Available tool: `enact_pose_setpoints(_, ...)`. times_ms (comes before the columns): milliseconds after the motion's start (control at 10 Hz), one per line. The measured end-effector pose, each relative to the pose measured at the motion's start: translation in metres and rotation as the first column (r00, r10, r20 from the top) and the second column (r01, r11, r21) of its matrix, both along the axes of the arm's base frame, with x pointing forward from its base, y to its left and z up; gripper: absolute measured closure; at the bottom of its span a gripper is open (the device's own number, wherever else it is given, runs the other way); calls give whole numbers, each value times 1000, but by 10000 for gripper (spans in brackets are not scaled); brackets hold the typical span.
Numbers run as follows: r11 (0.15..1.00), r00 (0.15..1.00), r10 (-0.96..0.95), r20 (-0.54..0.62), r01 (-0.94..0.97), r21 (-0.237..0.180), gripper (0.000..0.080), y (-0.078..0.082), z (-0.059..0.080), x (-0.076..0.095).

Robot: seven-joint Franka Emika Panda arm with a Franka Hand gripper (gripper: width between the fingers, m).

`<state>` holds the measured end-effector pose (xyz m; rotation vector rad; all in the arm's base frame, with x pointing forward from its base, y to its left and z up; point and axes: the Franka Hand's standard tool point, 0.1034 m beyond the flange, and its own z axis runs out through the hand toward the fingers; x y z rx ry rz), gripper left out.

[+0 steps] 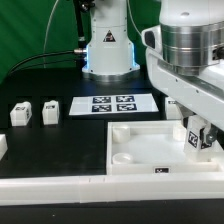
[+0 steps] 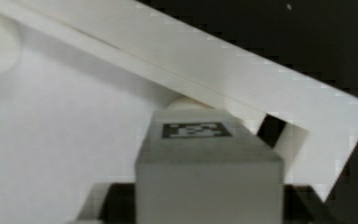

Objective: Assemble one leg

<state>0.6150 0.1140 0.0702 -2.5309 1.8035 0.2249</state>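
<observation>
My gripper is shut on a leg, a small white post with a black-and-white tag on its face. It holds the leg upright at the corner of the large white tray on the exterior view's right. In the wrist view the leg fills the space between my dark fingers, its tagged end pointing at the tray's rim. I cannot tell whether the leg's end touches the tray. Two more legs lie on the exterior view's left, side by side, and a third is behind the tray.
The marker board lies behind the tray in the middle of the black table. The robot's base stands at the back. A white bar runs along the front edge.
</observation>
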Motion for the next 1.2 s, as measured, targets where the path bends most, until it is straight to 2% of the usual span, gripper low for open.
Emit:
enact_pose_setpoints(100,997,997,-80,-7,80,-9,506,0,0,0)
enact_pose_setpoints(400,996,996,-85,-9,85,-5,492,0,0,0)
enact_pose_setpoints(500,999,999,-42,-5,42,0,315,0,-1,0)
enact_pose_setpoints(600,999,999,-40,-5,40,1,315,1,-1,0)
enact_pose_setpoints(700,997,997,72,4,-72,3,187,1,-2,-1)
enact_pose_setpoints(1000,881,881,472,36,-473,17,152,5,-5,-3)
enact_pose_setpoints(1100,826,826,561,49,-563,22,152,6,-5,-3)
enact_pose_setpoints(1200,731,731,679,66,-682,23,151,6,-5,-3)
